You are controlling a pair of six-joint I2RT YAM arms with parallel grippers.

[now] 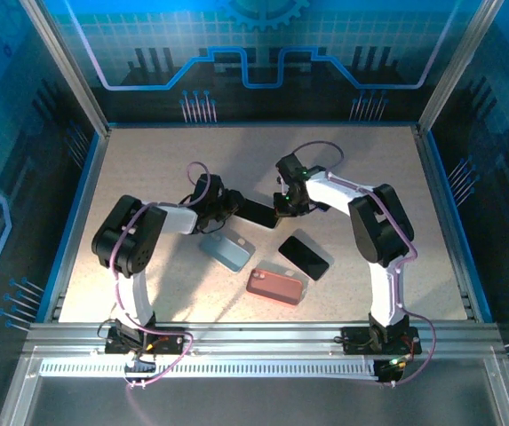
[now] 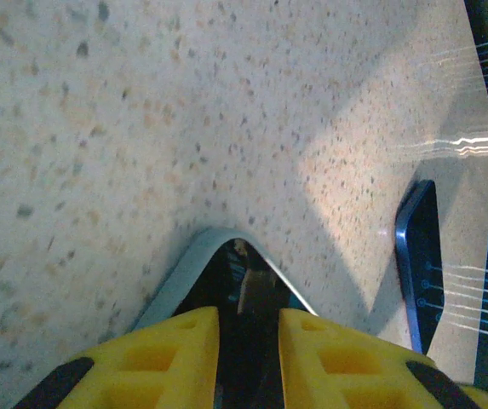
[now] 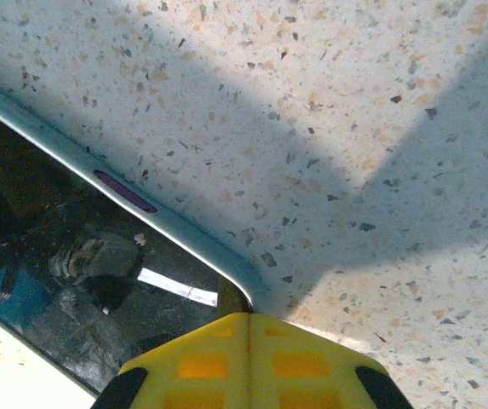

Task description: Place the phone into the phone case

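Lying near the middle of the table (image 1: 369,177), between the two grippers, the phone (image 1: 256,211) is seen as a dark, glossy slab with a silver rim. A slim purplish side button (image 3: 124,192) is set in that rim, and a small white strip (image 3: 177,287) is shown on the glass (label or reflection cannot be told, and it is too blurred to be read). The right gripper (image 3: 248,332) is pressed fully together, its yellow fingers (image 3: 201,366) meeting along one seam, with their tip just at the phone's corner. The left gripper (image 2: 248,319) is placed over the opposite corner with its own fingers (image 2: 175,358) a little parted. The phone's rounded corner is seen past and between them, but whether it is clamped cannot be told. Nearer the arm bases, a pale grey-blue case (image 1: 226,250), a coral case (image 1: 274,285) and a second black phone (image 1: 304,256) are laid flat and apart from one another. The surface is a beige, stone-like top flecked with dark and orange specks and crossed by hard-edged shadows. It is bounded by an aluminium frame (image 1: 254,335), and behind it a blue-lit backdrop (image 1: 147,53) is printed with circuit-like lines and a gear emblem (image 1: 263,11).
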